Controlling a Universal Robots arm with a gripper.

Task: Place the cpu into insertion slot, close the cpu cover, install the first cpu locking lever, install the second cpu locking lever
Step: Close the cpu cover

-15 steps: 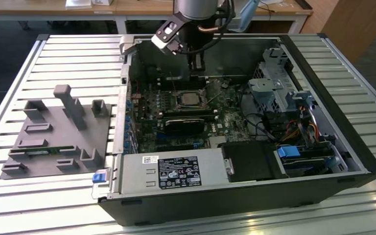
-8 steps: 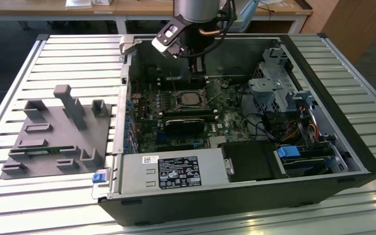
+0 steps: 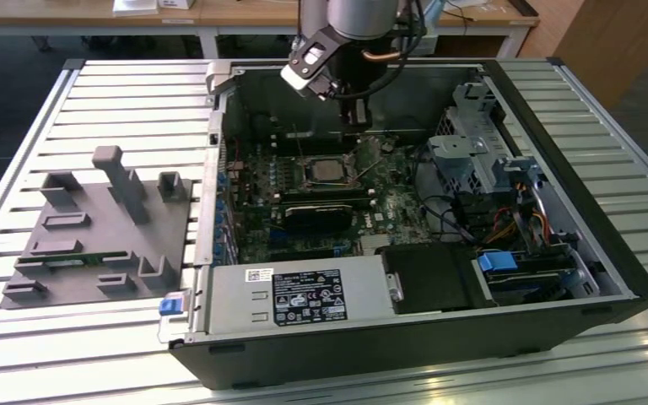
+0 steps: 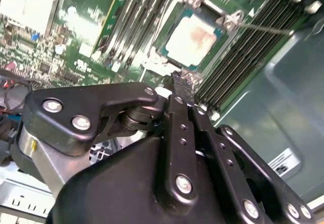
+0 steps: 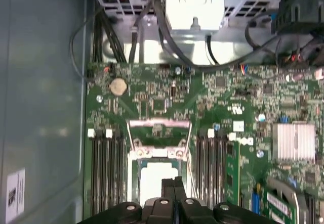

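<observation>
The cpu [image 3: 326, 171] lies flat in the insertion slot [image 3: 305, 160] on the green board, pale silver-beige face up. In both wrist views the cpu [image 4: 195, 37] [image 5: 154, 181] sits inside the dark socket frame [image 4: 218, 31]. The cpu cover [image 5: 159, 121], a thin silvery frame, is swung open away from the socket, and green board shows through its cut-out. A thin metal lever [image 4: 263, 29] sticks out beside the socket. My gripper [image 4: 182, 80] [image 5: 173, 182] hovers just above the socket's edge with its black fingers pressed together and nothing between them. It also shows from outside the gripper [image 3: 358, 126].
The board sits deep in an open black computer case [image 3: 594, 253]. A drive cage [image 3: 471, 152] with cables is at the exterior view's right, and a labelled power supply [image 3: 301, 295] is in front. Memory slots [image 5: 104, 168] flank the socket. A grey fixture block [image 3: 99, 228] stands on the slatted table.
</observation>
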